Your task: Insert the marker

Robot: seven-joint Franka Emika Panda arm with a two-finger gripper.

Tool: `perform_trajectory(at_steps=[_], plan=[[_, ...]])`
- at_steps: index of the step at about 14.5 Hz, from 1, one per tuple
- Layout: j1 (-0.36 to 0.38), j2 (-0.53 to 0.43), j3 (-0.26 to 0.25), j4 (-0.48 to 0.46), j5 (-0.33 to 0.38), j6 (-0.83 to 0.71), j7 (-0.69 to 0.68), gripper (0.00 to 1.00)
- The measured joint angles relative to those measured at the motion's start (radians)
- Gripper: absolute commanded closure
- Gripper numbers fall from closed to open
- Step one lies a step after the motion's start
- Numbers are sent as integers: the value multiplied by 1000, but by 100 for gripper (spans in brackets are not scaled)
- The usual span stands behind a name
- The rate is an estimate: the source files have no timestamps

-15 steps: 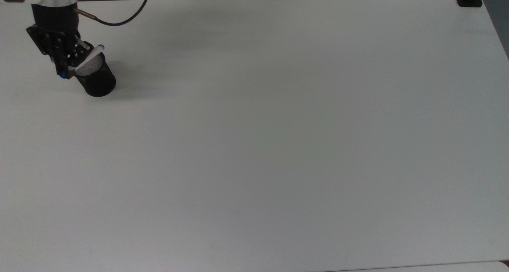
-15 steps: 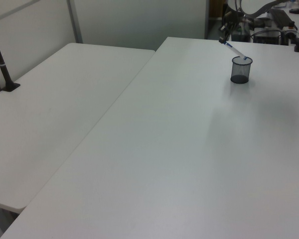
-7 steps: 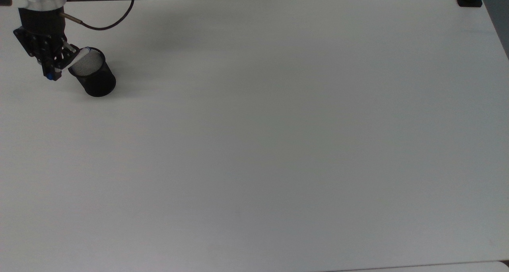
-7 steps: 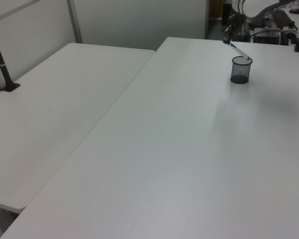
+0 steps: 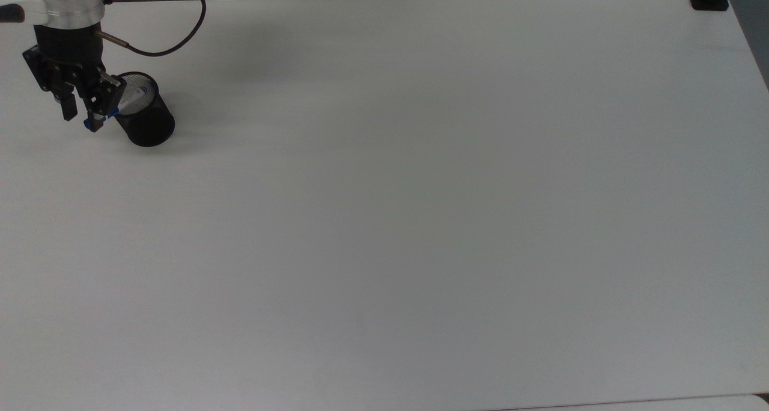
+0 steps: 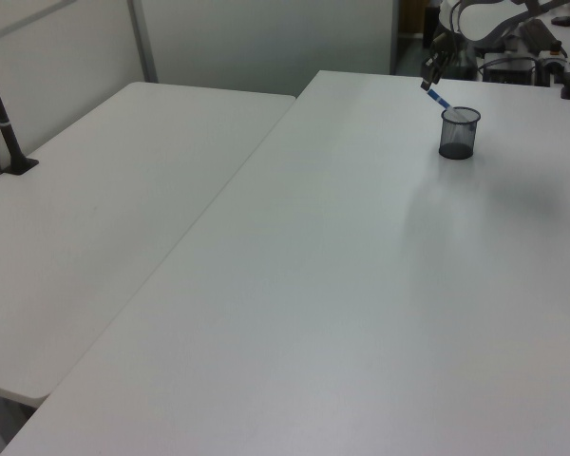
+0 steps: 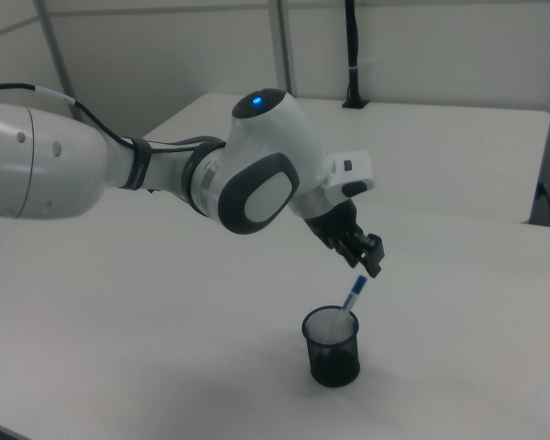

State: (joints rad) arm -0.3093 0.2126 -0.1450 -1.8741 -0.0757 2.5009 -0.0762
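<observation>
Fig. legend, near to far as you see it in the right view; all places ref. the black mesh cup (image 7: 333, 353). (a) Cup: upright on the white table (image 7: 165, 348), open mouth up, nothing else on the tabletop near it. In the top view you find it (image 5: 147, 125) at the table's far-left part, close to the upper edge. (b) The marker (image 7: 353, 295): lower end is inside the cup, white barrel leans on the cup rim, blue upper end sticks out above the rim and tilts away from the cup's centre, twd. the gripper. In the top view, the marker (image 5: 129, 101) crosses the cup mouth, with the blue end past the rim on the top view's left. (c) Gripper (image 7: 371, 259): just above and beside the cup rim, directly over the marker's blue end. Jaws are spread, with bare table showing between the two fingers in the top view (image 5: 81, 113), so the marker is released, not clamped. You can't tell whether one fingertip touches the blue end. (d) Arm: white links run back from the cup to the right view's left. A black cable (image 5: 174, 41) loops off the wrist, behind the cup. (e) Beyond the cup: a 2nd white table (image 7: 440, 156) carrying a black post (image 7: 351, 55).
</observation>
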Motion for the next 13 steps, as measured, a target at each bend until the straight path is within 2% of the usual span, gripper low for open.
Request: perform_trajectory(at_steps=[3,5,9,13], plan=[[21,-10,14,1,0,-25,0,0],[69,-18,18,3,0,-46,0,0],[222,-30,24,47,1,-167,25,0],[395,-57,30,135,1,-440,75,0]])
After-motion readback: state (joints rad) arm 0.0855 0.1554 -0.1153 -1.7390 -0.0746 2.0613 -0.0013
